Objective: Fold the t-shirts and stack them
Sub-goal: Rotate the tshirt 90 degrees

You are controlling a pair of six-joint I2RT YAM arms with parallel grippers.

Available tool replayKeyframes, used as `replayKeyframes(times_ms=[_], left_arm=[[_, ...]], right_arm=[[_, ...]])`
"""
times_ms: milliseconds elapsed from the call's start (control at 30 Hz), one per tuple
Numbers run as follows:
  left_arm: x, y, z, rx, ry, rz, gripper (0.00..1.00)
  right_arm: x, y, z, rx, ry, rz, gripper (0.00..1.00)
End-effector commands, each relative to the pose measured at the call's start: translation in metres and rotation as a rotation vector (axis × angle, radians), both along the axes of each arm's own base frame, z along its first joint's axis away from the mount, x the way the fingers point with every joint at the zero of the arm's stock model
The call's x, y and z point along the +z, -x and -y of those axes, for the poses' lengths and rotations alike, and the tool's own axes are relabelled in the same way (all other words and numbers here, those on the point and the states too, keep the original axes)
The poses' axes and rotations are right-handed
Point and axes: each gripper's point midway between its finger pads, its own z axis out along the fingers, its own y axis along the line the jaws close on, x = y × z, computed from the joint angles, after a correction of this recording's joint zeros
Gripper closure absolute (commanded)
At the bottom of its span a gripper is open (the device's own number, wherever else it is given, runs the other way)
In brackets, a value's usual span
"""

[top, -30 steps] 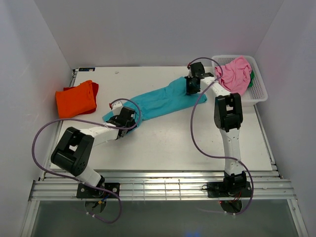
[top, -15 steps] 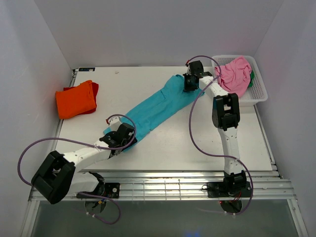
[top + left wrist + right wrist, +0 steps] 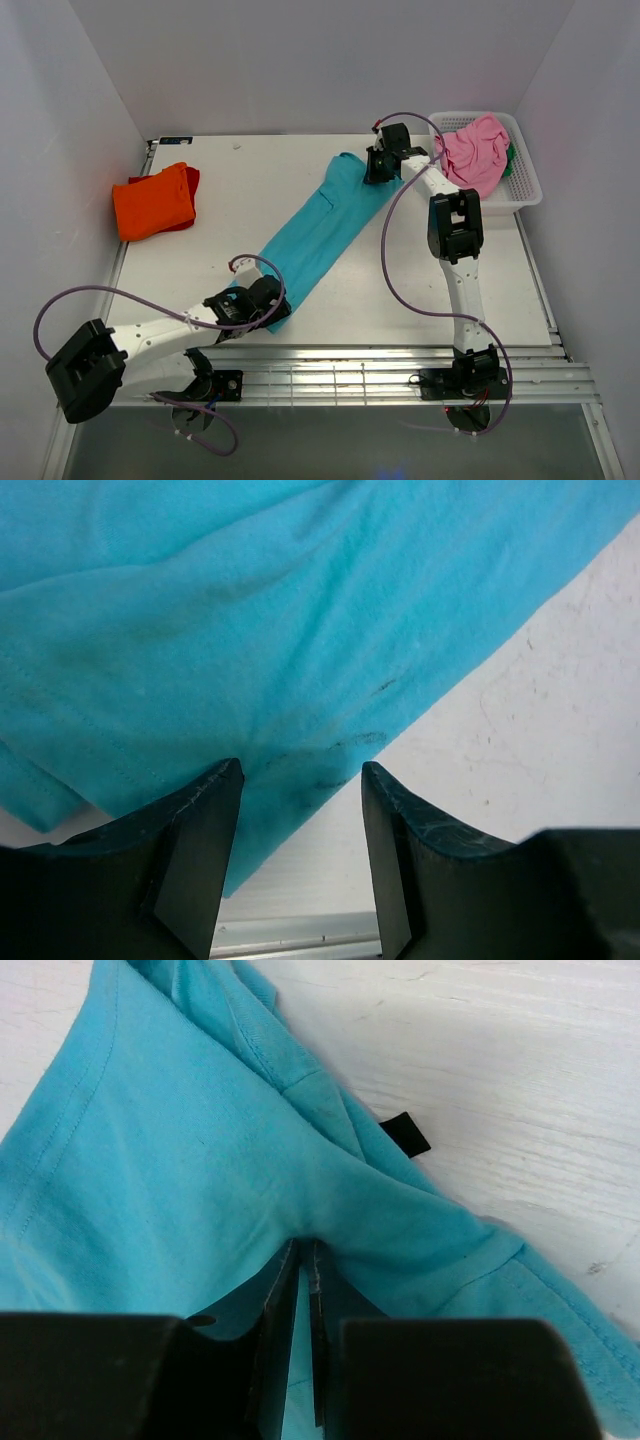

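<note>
The teal t-shirt [image 3: 318,225] lies stretched in a long diagonal strip from the far middle of the table to its near edge. My left gripper [image 3: 262,300] is at the shirt's near end. In the left wrist view its jaws [image 3: 300,780] stand wide apart, with a corner of the teal cloth [image 3: 280,630] lying between and beyond them. My right gripper [image 3: 378,165] is shut on a pinched fold at the far end of the teal shirt [image 3: 200,1160], with its fingertips [image 3: 305,1250] pressed together. A folded orange t-shirt [image 3: 152,200] lies at the far left. A pink t-shirt [image 3: 475,150] and a bit of green [image 3: 510,160] are in the basket.
A white lattice basket [image 3: 522,190] stands at the far right corner against the right wall. White walls enclose the table on three sides. A metal rail [image 3: 330,375] runs along the near edge, just below my left gripper.
My left gripper has moved towards the near edge, and the shirt's lower end came with it. The shirt swung from lying across the table to a steep diagonal. My right gripper shifted slightly left.
</note>
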Motion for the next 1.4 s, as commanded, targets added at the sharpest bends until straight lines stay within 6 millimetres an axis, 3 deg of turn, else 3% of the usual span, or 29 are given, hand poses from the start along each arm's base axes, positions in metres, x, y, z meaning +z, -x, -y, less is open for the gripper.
replayKeyframes(times_ms=[0,267,433,767,1033,1067,1133,1200,1233,1300,1333,1367], left_arm=[[-0.031,0.046,-0.006,-0.060,-0.105,-0.179,0.38],[-0.028,0.072,0.053,-0.170,-0.139,-0.192,0.38],[-0.027,0.089,0.076,-0.215,-0.130,-0.196,0.38],[0.011,0.087,0.113,-0.323,-0.019,-0.074,0.37],[0.035,0.075,0.166,-0.441,0.071,0.042,0.37],[0.049,0.069,0.179,-0.475,0.072,0.085,0.36],[0.057,0.060,0.190,-0.507,0.034,0.141,0.34],[0.089,0.038,0.200,-0.509,-0.010,0.269,0.33],[0.104,0.029,0.201,-0.501,-0.023,0.319,0.32],[0.143,0.000,0.198,-0.463,-0.059,0.447,0.31],[0.156,-0.011,0.193,-0.445,-0.066,0.487,0.31],[0.184,-0.024,0.188,-0.401,-0.025,0.552,0.31]], right_arm=[[-0.008,-0.002,-0.015,0.024,-0.062,-0.008,0.85],[0.000,-0.010,-0.037,0.057,-0.187,0.018,0.83],[0.011,-0.014,-0.056,0.088,-0.297,0.029,0.81],[0.028,-0.019,-0.086,0.167,-0.474,0.063,0.78],[0.042,-0.019,-0.101,0.234,-0.583,0.104,0.76],[0.051,-0.021,-0.104,0.257,-0.606,0.140,0.76],[0.072,-0.018,-0.107,0.300,-0.645,0.168,0.75],[0.097,-0.019,-0.107,0.329,-0.656,0.235,0.74],[0.126,-0.020,-0.102,0.349,-0.643,0.302,0.74],[0.156,-0.019,-0.094,0.352,-0.614,0.367,0.73],[0.190,-0.015,-0.084,0.354,-0.598,0.425,0.73],[0.204,-0.013,-0.079,0.357,-0.570,0.466,0.73]])
